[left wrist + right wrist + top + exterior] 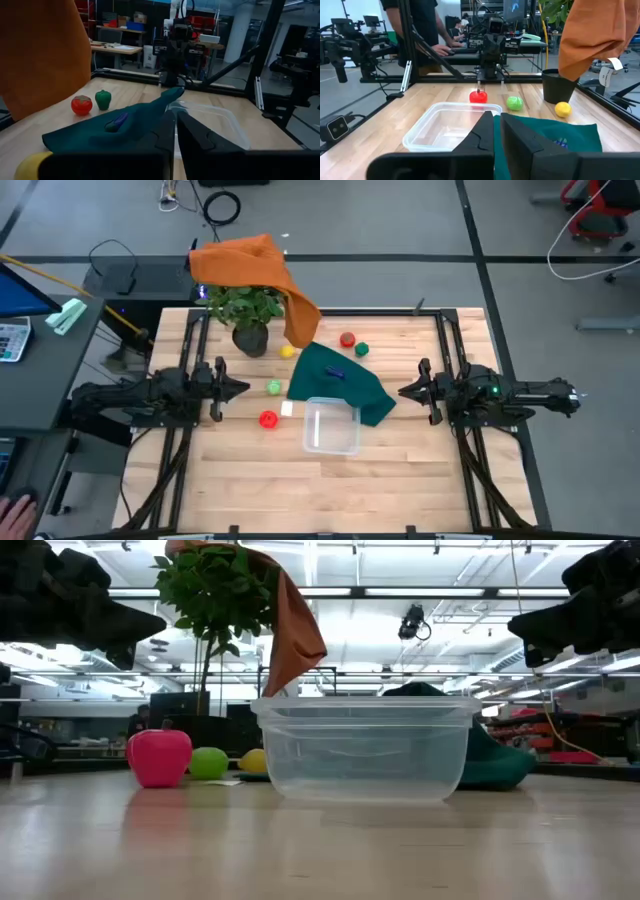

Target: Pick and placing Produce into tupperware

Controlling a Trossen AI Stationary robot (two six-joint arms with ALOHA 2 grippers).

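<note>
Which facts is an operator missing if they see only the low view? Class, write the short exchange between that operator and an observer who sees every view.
Operator: I see three fruits left of the box. Are there more?
Observer: Yes. A red tomato and a green pepper lie beyond the green cloth.
Operator: Is anything on that cloth?
Observer: One dark blue piece.
Operator: What about the grippers?
Observer: The left gripper and right gripper are shut and hold nothing, one on each side of the clear box.

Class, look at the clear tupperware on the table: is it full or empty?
Empty. The tupperware holds nothing in the high view; its clear walls show no produce inside.
</note>
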